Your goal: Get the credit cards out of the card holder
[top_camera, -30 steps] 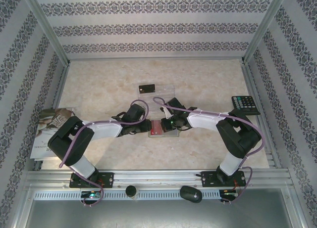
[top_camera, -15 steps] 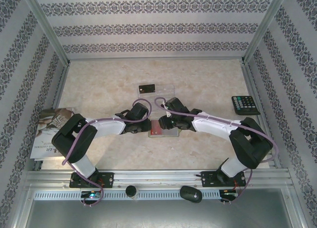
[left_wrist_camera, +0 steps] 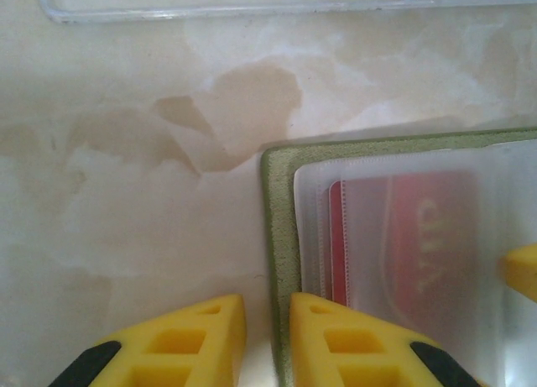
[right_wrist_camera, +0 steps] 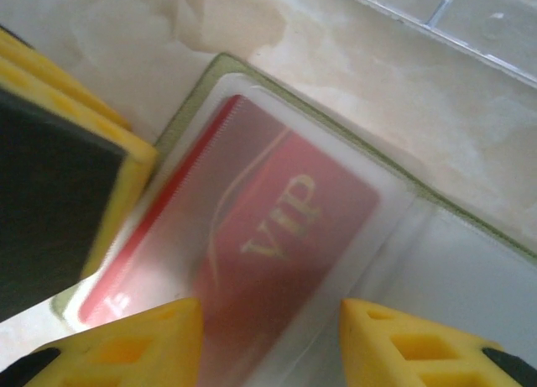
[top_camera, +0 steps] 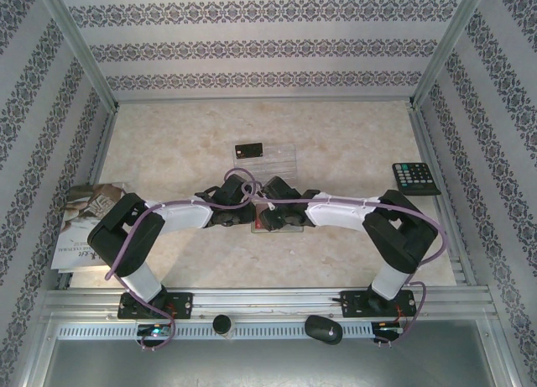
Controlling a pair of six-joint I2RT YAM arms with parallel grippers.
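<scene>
Your card holder (left_wrist_camera: 278, 236) lies open on the counter (top_camera: 352, 135), midway between the left and right edges and somewhat closer to the near edge than the far one. Its olive border frames a pale inside covered by a clear sleeve. The red card (right_wrist_camera: 277, 227) sits inside that sleeve, and you can read gold "VIP" lettering through the plastic.

Your left tool (left_wrist_camera: 267, 307) comes in at the holder's left edge. One yellow finger is over the bare counter and the other is over the holder, with only a thin slit between them. The green edge runs right along that slit. You cannot tell from these views whether the tool is actually pinching that edge.

Your right tool (right_wrist_camera: 268, 311) hangs over the sleeve with its jaws well apart. The red card shows in the gap between them, and the tool has hold of nothing. From the overhead camera, the two tools meet nose to nose above the holder.

Out of the holder, toward the far edge, the black card (top_camera: 249, 149) lies flat. It lies in the far left part of a clear plastic tray.

The calculator (top_camera: 415, 178) rests by the right edge, and the booklet (top_camera: 84, 223) lies at the left edge. Both are well apart from the holder.
</scene>
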